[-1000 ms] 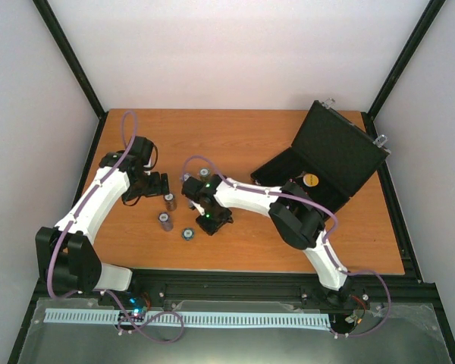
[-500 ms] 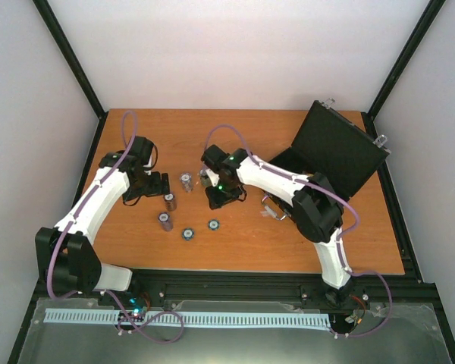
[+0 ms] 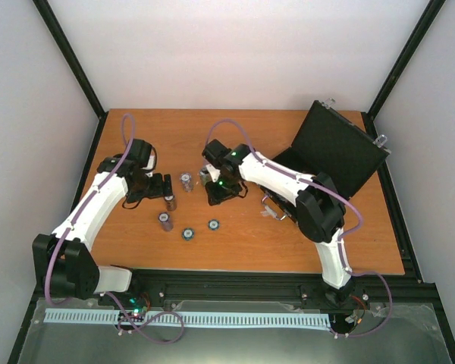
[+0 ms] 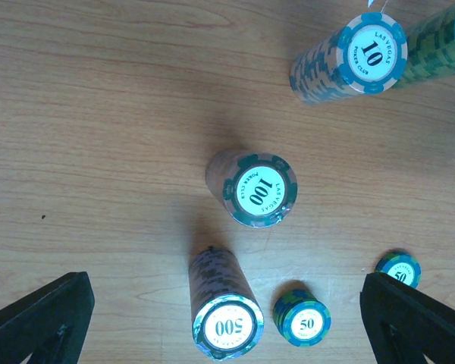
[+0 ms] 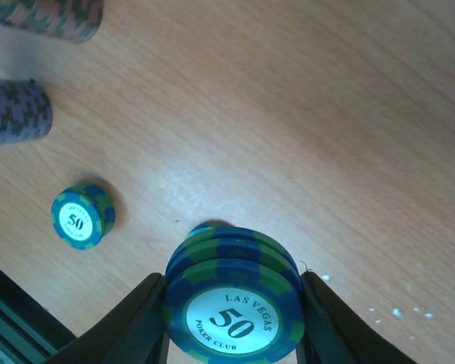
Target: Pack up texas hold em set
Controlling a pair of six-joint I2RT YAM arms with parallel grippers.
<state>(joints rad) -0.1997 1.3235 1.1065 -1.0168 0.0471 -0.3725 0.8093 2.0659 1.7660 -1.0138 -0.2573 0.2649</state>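
Seen from above, a wooden table (image 3: 250, 254) with two white robot arms reaching in from its near edge. The right gripper (image 3: 218, 191) hangs near the middle of the table, its fingers pinching a short stack of blue-and-green 50 chips (image 5: 231, 311) by the rim, clear of the wood. The printed face looks up at the wrist camera, so the stack's axis runs along the fingers, roughly upright. The open black case (image 3: 341, 148) lies to that gripper's right, at the far right of the table, well apart from it. Its lid leans back toward the far right corner. Its long axis runs on a diagonal from far centre to near right, and its mouth faces the grippers. The right arm's own links cross over the case's tray, so the slots inside cannot be made out. The right arm is much the nearer to the case, and the likely carry is a sideways sweep to the right. The left gripper (image 3: 161, 187) hovers on the left with fingers spread wide and empty. Just ahead of it stand upright stacks marked 100 (image 4: 262, 189), 500 (image 4: 226, 326) and 10 (image 4: 368, 53), well apart from the case
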